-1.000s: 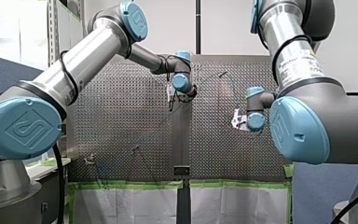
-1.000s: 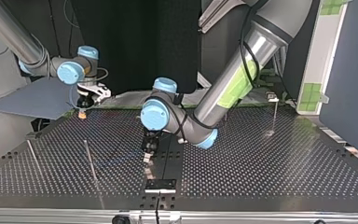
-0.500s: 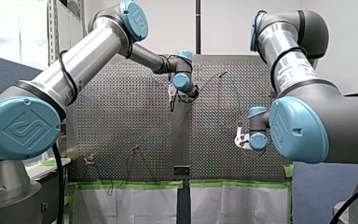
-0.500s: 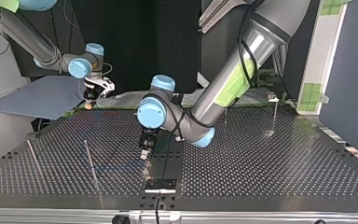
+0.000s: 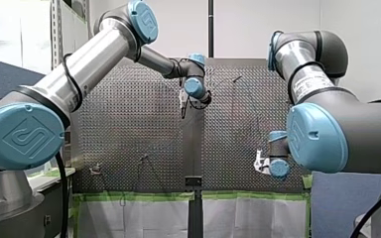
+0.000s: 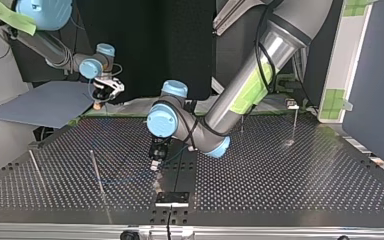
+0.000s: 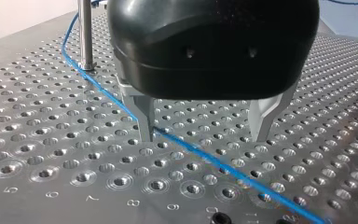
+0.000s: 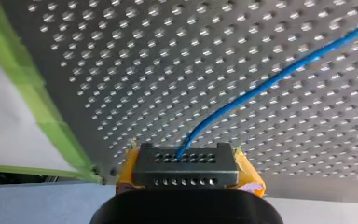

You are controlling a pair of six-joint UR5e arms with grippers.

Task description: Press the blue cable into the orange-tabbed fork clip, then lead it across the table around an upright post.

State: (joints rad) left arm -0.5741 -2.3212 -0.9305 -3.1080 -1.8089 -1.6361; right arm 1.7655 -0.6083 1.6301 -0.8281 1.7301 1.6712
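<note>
Left wrist view: my left gripper [image 7: 203,135] has its fingers [image 7: 143,114] apart. The thin blue cable [image 7: 214,163] touches one finger and passes the slim upright steel post [image 7: 85,32].
Right wrist view: my right gripper [image 8: 186,159] holds the clip that the cable runs into.
Top view: that gripper hangs far left. The orange-tabbed fork clip is still in its jaws, so I judge the routing unfinished.

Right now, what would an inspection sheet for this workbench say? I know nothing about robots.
Surface: perforated metal table, with green tape along one edge.
Job's things: blue cable lies on the table and runs close by the foot of an upright post; orange-tabbed clip, with the cable running into it.
Clutter: black bracket at the top view's near edge.
Grippers: left gripper open, low over the table, one finger against the cable; right gripper shut on the clip near the taped edge.
Cables: black hose looped on my left arm.
Surroundings: grey board beside the table.
</note>
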